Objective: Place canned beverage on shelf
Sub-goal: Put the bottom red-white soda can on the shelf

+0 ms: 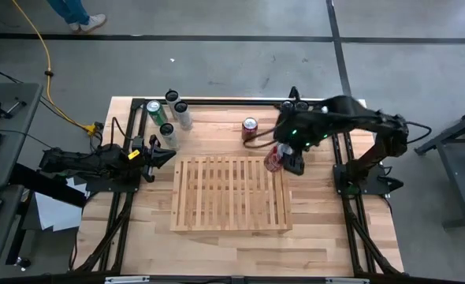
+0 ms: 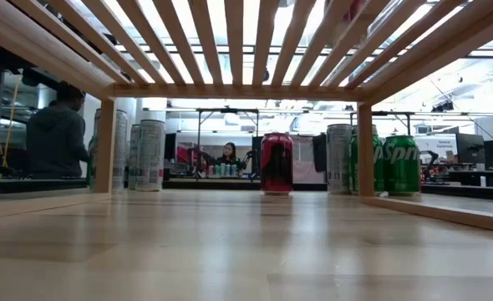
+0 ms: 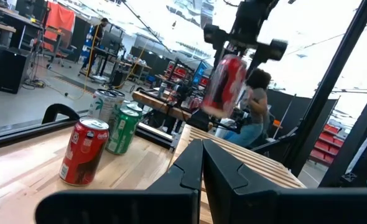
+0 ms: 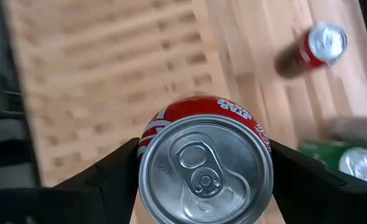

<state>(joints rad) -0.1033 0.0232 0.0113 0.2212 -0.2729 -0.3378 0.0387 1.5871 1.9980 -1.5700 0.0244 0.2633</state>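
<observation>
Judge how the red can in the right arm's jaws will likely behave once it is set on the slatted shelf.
The red aluminium can, clamped by its sides in the right gripper, looks rigid and smooth, so it could slip in a loose hold. It hangs tilted over the light-wood slatted shelf; set down unlevelled, it may tip. On its side it would probably roll.

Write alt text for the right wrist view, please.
Seen from above, a red can with a silver top is held between the right pincer's two dark fingers, above the slatted wooden shelf. Another red can and a green can stand on the table beyond.
</observation>
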